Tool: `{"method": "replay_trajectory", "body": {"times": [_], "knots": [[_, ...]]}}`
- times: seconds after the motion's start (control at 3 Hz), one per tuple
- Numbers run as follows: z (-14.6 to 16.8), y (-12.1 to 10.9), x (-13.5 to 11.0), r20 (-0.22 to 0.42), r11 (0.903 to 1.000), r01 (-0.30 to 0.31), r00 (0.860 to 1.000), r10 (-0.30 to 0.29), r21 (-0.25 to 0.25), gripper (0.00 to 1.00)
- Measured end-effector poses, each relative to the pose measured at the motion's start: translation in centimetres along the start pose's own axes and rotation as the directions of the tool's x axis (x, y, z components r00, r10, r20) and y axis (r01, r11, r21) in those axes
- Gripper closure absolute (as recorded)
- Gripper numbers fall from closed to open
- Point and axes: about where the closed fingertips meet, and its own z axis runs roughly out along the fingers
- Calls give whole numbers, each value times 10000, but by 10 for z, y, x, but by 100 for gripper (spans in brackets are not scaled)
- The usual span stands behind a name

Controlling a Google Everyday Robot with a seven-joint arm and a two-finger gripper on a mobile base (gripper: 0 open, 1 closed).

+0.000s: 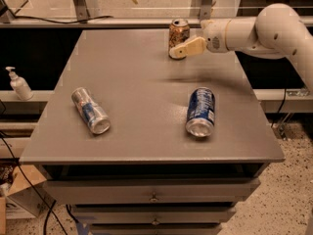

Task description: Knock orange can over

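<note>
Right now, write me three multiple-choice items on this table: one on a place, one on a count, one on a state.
1. Where is the end effector?
A) over the near edge
B) beside the orange can, at the far edge of the table
C) under the table

2. How many cans are on the table?
A) two
B) four
C) three

3. How is the orange can placed?
A) upright
B) on its side
C) crushed flat

Answers:
1 B: its tip is right next to that can at the far edge.
2 C: the orange can, a dark blue can and a silver can.
3 A: its top faces up, while the other two lie down.
</note>
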Motion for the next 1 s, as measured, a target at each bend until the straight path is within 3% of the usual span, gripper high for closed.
{"method": "replay_trajectory", "body": {"times": [0.33,0.67,1.0], "knots": [[16,-20,3,504,9980,-310,9983,282,559,0],[35,-32,7,694,9964,-515,9965,468,677,0],[55,-33,12,585,9974,-646,9963,627,306,18]]}}
